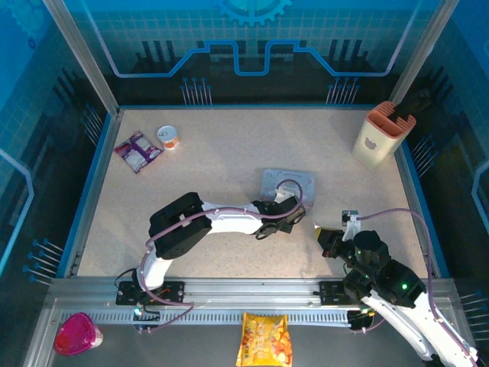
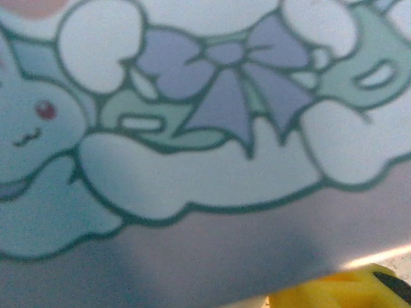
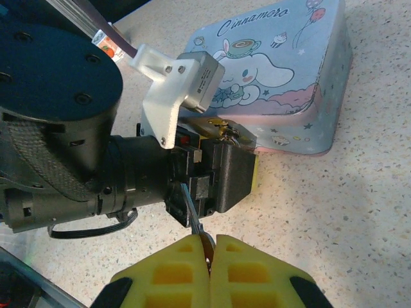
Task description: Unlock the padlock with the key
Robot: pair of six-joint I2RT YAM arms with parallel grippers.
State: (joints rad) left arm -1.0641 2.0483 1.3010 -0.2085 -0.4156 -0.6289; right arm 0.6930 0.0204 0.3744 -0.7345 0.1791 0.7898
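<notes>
**Right jaws clenched on the key, padlock just ahead at the tin's latch**

My right gripper (image 3: pixel 210 256) has its yellow foam pads (image 3: pixel 167 276) pressed flat together, with the thin grey key (image 3: pixel 194 218) poking out ahead between them. There's open speckled table (image 3: pixel 334 212) to the right of the tips. Straight ahead, my own left gripper (image 1: pixel 294 216), black and blocky, crowds the space. Just past it the small padlock (image 3: pixel 228 136) sits at the near edge of the pastel tin box (image 3: pixel 289 70), half hidden, shackle glinting. Can't tell if my left jaws are gripping or loose; up close the tin's cartoon wall is a blur.
</notes>
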